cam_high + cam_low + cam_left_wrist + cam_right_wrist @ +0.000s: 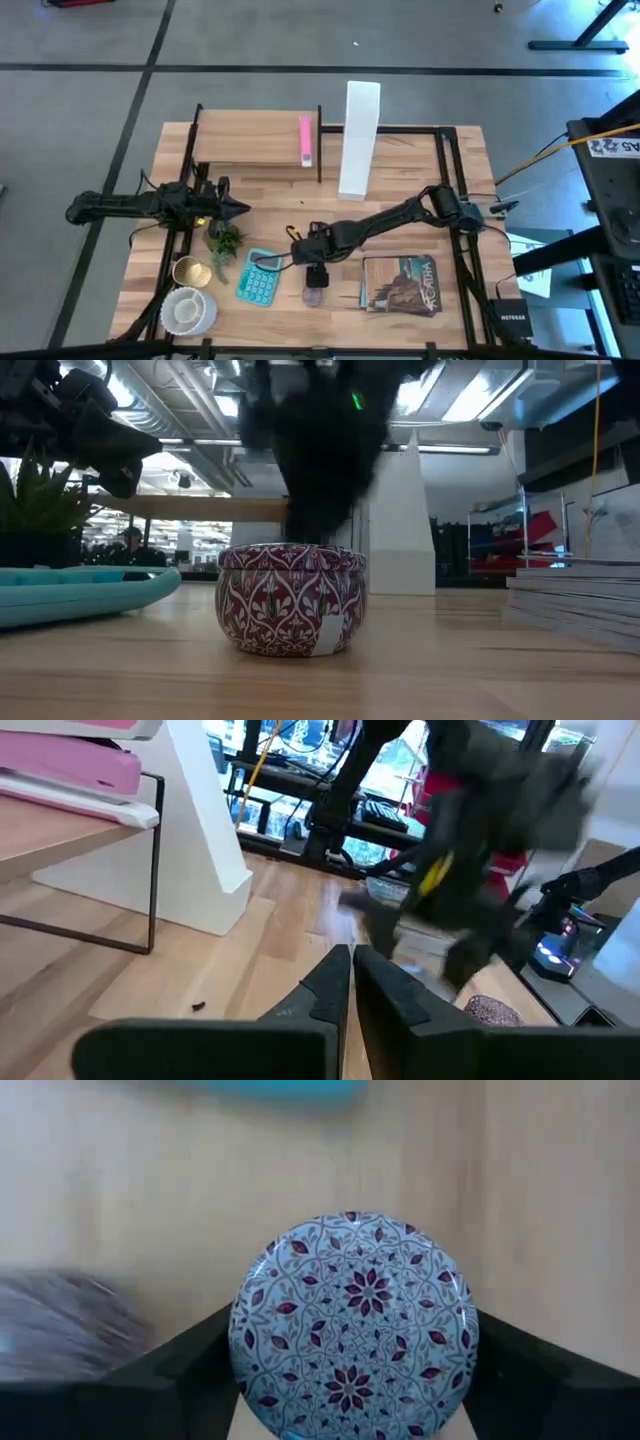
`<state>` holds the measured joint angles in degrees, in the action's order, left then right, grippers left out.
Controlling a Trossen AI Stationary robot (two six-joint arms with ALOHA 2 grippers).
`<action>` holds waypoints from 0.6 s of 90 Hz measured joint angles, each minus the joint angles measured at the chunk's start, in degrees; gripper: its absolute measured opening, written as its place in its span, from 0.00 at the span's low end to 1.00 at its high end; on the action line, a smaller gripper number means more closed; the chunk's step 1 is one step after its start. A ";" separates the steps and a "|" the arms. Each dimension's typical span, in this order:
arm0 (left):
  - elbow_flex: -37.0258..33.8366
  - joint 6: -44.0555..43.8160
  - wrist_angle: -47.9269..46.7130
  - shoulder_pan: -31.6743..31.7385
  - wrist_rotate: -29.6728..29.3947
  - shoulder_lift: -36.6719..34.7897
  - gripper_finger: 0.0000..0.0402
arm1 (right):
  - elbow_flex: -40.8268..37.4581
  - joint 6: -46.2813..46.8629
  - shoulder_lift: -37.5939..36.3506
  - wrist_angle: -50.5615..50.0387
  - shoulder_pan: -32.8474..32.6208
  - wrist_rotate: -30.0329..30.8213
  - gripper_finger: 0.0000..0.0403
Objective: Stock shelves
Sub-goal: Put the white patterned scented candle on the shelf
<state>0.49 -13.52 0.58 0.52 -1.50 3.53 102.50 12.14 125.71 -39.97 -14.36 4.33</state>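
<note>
Round maroon-and-white patterned tin [355, 1325] between the right gripper's [316, 277] spread jaws; left gripper's [240, 208] jaws together.

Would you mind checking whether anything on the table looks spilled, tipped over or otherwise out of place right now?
Nothing stands out. The patterned tin sits upright with its lid on, the right gripper straddling it. The magazines lie flat, the white file box stands upright, and the left gripper waits shut by the plant.
</note>
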 joint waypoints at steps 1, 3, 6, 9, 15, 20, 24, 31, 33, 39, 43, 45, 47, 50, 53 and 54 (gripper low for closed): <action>0.00 -0.01 -0.01 -0.01 0.00 0.00 0.01 | 0.89 -0.52 -0.04 -0.18 0.12 0.32 0.68; 0.00 -0.02 -0.01 -0.01 0.00 0.00 0.01 | 2.62 -1.42 -0.09 -0.54 0.37 0.76 0.68; 0.00 0.00 0.00 0.00 0.00 -0.02 0.01 | 5.43 -2.85 -0.10 -1.58 0.92 1.30 0.68; 0.00 -0.02 -0.02 0.00 0.00 0.00 0.01 | 8.16 -4.34 -0.11 -2.30 1.59 1.99 0.68; 0.00 0.00 0.00 -0.01 0.00 -0.02 0.01 | 13.44 -7.33 -0.11 -2.26 3.37 2.86 0.68; 0.00 -0.02 -0.01 0.00 0.00 0.00 0.01 | 17.88 -9.40 -0.11 -1.98 5.42 3.29 0.68; 0.00 -0.02 0.00 -0.01 0.00 0.00 0.01 | 21.15 -10.76 -0.19 -1.91 7.27 3.58 0.68; 0.00 -0.02 0.00 -0.01 0.00 0.00 0.01 | 25.64 -12.64 -0.28 -1.89 11.18 3.64 0.68; 0.01 0.00 0.00 -0.01 0.00 0.00 0.01 | 26.68 -13.11 -0.28 -1.89 12.43 3.65 0.68; 0.00 -0.02 0.00 0.01 -0.01 0.00 0.01 | 29.08 -14.18 -0.28 -1.74 16.32 3.68 0.68; 0.00 -0.02 0.00 -0.01 0.00 0.00 0.01 | 30.42 -14.60 -0.28 -1.60 19.13 3.63 0.68; 0.00 -0.02 -0.02 -0.01 0.00 0.00 0.01 | 30.86 -14.90 -0.28 -1.48 20.48 3.47 0.68; 0.00 -0.02 -0.02 0.00 0.00 0.00 0.01 | 31.25 -15.20 -0.28 -1.31 21.91 2.96 0.68; 0.00 0.00 0.00 -0.01 0.00 0.00 0.01 | 31.54 -15.41 -0.29 -0.78 23.99 1.73 0.68; 0.00 -0.02 0.00 -0.01 0.00 0.00 0.01 | 31.78 -15.40 -0.30 -0.24 26.13 0.52 0.68; 0.00 -0.02 0.00 0.00 0.00 0.00 0.01 | 31.85 -15.36 -0.30 -0.11 26.84 0.24 0.68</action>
<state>0.49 -13.54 0.58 0.53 -1.50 3.53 134.34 -3.22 125.40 -40.07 12.48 4.58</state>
